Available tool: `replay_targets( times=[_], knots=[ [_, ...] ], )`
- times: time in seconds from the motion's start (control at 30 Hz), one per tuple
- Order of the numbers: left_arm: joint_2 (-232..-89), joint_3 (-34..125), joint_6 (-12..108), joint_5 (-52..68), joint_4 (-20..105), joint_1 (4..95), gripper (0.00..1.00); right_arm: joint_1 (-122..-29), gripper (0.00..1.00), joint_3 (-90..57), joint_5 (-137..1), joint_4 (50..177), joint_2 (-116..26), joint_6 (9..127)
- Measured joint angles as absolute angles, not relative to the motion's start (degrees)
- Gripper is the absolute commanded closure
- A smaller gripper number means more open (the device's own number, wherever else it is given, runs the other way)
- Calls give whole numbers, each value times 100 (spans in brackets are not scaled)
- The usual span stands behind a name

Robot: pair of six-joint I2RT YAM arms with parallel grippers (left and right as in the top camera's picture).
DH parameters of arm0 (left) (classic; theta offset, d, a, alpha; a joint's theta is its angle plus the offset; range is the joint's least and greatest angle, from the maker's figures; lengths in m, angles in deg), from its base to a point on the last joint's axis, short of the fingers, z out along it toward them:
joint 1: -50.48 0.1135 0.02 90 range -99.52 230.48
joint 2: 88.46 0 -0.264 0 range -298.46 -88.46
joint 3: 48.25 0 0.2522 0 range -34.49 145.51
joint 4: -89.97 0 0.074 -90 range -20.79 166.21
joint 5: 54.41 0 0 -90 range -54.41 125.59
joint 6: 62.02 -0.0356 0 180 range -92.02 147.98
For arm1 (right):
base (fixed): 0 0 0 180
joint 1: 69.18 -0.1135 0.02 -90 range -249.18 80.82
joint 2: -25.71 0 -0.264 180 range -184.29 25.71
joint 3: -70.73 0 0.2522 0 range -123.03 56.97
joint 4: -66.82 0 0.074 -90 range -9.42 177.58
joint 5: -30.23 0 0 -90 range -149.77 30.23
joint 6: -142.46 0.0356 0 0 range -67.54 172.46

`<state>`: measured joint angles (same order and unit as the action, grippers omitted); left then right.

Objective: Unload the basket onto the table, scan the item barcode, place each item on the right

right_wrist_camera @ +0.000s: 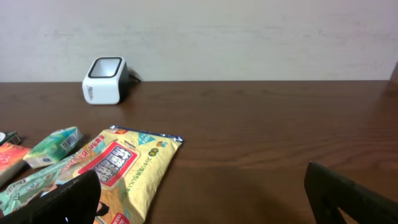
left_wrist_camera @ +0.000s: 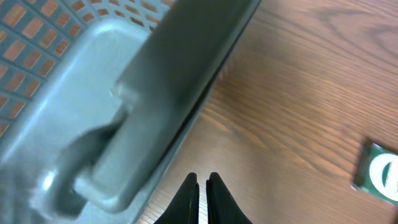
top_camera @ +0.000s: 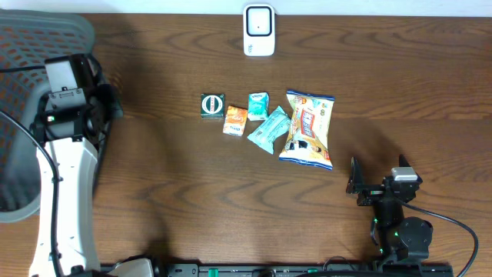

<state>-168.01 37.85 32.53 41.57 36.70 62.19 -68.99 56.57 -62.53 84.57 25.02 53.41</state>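
You have a brown table (top_camera: 169,177) with a grey plastic basket (top_camera: 15,154) at its left edge. Your left gripper (left_wrist_camera: 203,182) hangs just beside that basket, jaws clenched on nothing. Your right gripper (right_wrist_camera: 205,196) sits near the front right, jaws spread wide and empty. The snack bag (top_camera: 307,129) lies mid-table, well apart from both grippers. The white scanner (top_camera: 259,31) stands at the far edge. Left of the bag lie a large teal packet (top_camera: 269,129), a small teal packet (top_camera: 257,105), an orange packet (top_camera: 235,120) and a green box (top_camera: 212,105).
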Motion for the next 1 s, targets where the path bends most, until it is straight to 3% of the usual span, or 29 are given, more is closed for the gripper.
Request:
replay_targets(
  times=[0.3,0.6,0.67,0.7,0.83,0.93,1.0],
  knots=[
    [-16908,3785,3218,4161,3806,6389,93,-6899,1,5657,-6253,8457,2502,5341],
    [-16158,3785,3247,2907,3755,6398,92,-6899,1,5657,-6253,8457,2502,5341],
    [-15848,3785,3238,2511,3679,6398,83,-6899,1,5657,-6253,8457,2502,5341],
    [-15702,3785,3247,2308,3611,6398,68,-6899,1,5657,-6253,8457,2502,5341],
    [-15265,3785,3422,1620,3152,6396,36,-6899,1,5657,-6253,8455,2502,5341],
    [-15177,3785,3645,1300,2614,6393,19,-6899,1,5657,-6253,8457,2502,5341],
    [-15199,3785,3815,1174,2258,6393,17,-6899,1,5657,-6253,8455,2502,5343]
  ],
)
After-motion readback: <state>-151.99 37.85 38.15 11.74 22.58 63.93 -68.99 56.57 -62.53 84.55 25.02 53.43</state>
